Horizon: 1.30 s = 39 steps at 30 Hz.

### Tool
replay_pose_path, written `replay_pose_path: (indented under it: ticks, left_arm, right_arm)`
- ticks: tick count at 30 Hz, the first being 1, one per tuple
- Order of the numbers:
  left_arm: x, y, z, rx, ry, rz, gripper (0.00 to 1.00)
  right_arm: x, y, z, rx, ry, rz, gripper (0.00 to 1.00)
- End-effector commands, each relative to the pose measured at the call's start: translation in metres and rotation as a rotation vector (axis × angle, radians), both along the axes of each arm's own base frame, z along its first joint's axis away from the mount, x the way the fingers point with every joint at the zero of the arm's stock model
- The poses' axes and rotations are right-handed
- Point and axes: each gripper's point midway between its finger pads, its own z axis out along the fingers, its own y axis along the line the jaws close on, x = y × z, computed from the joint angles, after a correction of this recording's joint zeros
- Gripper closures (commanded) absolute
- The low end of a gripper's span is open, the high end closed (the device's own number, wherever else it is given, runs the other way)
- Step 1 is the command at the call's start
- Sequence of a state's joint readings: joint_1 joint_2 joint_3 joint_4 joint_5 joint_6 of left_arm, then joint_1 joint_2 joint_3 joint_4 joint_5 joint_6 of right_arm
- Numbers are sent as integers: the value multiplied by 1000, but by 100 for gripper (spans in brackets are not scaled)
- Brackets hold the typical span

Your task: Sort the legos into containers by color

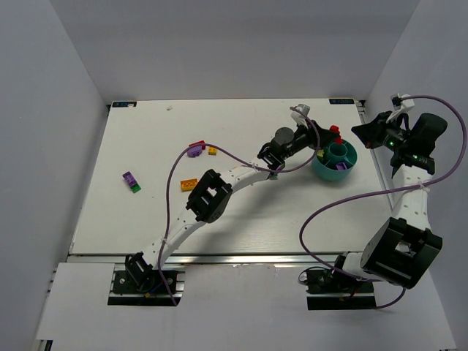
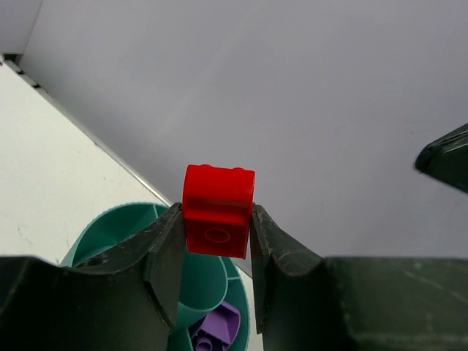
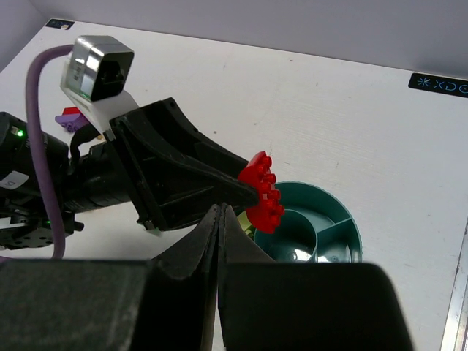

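My left gripper [image 1: 331, 134] is shut on a red lego [image 1: 336, 132], held just above the back rim of the teal container [image 1: 322, 172], a round bowl with a central cup. In the left wrist view the red lego [image 2: 218, 210] sits squarely between the fingers, with the container [image 2: 110, 227] and a purple lego [image 2: 219, 325] inside it below. My right gripper [image 3: 219, 208] is shut and holds nothing, hovering right of the container [image 3: 333, 212] and facing the red lego [image 3: 263, 191]. Loose legos lie at the table's left: purple [image 1: 194, 152], red [image 1: 196, 144], orange [image 1: 212, 151], another orange [image 1: 189, 184], and purple with green [image 1: 131, 181].
White walls enclose the table on the left, back and right. The right arm [image 1: 409, 175] stands off the table's right edge. The left arm's purple cable [image 1: 172, 175] loops over the table's middle. A lime lego [image 1: 322, 154] lies in the bowl's left part.
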State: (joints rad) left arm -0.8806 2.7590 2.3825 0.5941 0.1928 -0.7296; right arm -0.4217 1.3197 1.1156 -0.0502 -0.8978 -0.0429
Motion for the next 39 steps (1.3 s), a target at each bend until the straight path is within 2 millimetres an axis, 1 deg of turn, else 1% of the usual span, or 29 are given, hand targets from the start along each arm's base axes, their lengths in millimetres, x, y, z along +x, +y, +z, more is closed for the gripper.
replay_pose_path:
  ticks: [1,6,20,24,29,34,39]
  left_arm:
    - [-7,-6,14,-11,-21,-5,100]
    - [-14,-10,10,1,-14,-30,100]
    - [-20,-15,-1,33,-4,-44,100]
    - [-18,-14,0,35,-8,-32,100]
    - [-18,-13,8,21,-22,-28,100]
    - [-20,-15,2,37,-16,-36,100]
    - [-22,-15,5,36,-20,-37,100]
  right_arm:
    - [-1,-1,6,6,-18,14,100]
    - [-1,-1,4,12,-13,16,100]
    - [-2,0,1,22,-4,25,100]
    - [-3,1,1,21,-5,29,100]
    - [-3,2,-1,23,-2,32,100]
    - [-3,2,1,24,-5,33,100]
    - [-4,2,0,25,-3,34,100]
